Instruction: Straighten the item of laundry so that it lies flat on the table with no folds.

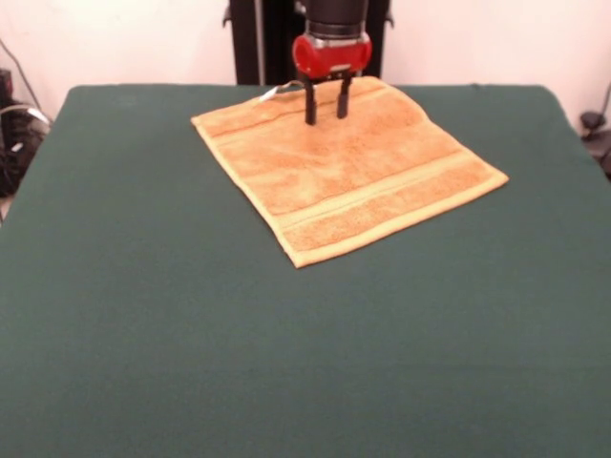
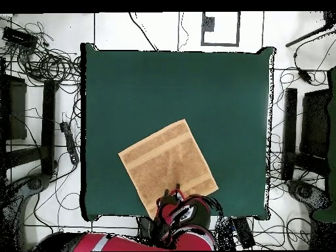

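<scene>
Table (image 1: 143, 334): dark green cloth cover, wide bare stretches on every side of the towel but the robot's.
Towel (image 1: 353, 176): orange-tan terry, spread flat with no visible folds, turned diamond-wise to the table's edges, lying close to the edge at the robot's base, roughly midway along it; a woven band runs near its outer side.
Arm: red and black, coming in over that same edge.
Gripper (image 1: 326, 110): two dark fingers (image 1: 310, 107) pointing down, a wide gap between them, holding nothing; tips at the towel's base-side portion, contact unclear.
Tag (image 1: 277, 92): small, white, at the towel's edge beside the gripper.
</scene>
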Controlling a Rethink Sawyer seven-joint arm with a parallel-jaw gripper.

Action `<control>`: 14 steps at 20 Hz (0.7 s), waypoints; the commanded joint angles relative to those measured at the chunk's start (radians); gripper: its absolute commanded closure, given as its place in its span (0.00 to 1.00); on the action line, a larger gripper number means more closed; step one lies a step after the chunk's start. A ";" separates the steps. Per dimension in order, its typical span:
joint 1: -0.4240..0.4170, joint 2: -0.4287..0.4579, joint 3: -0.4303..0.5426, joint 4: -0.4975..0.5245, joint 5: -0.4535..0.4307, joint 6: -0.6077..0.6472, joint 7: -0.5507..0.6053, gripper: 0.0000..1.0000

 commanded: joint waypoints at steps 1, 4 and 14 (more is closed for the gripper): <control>0.025 -0.040 0.029 0.041 0.059 0.041 0.119 0.00; 0.037 -0.015 0.009 0.046 0.070 0.003 0.119 0.00; 0.065 0.111 -0.055 0.057 0.145 -0.159 0.120 0.00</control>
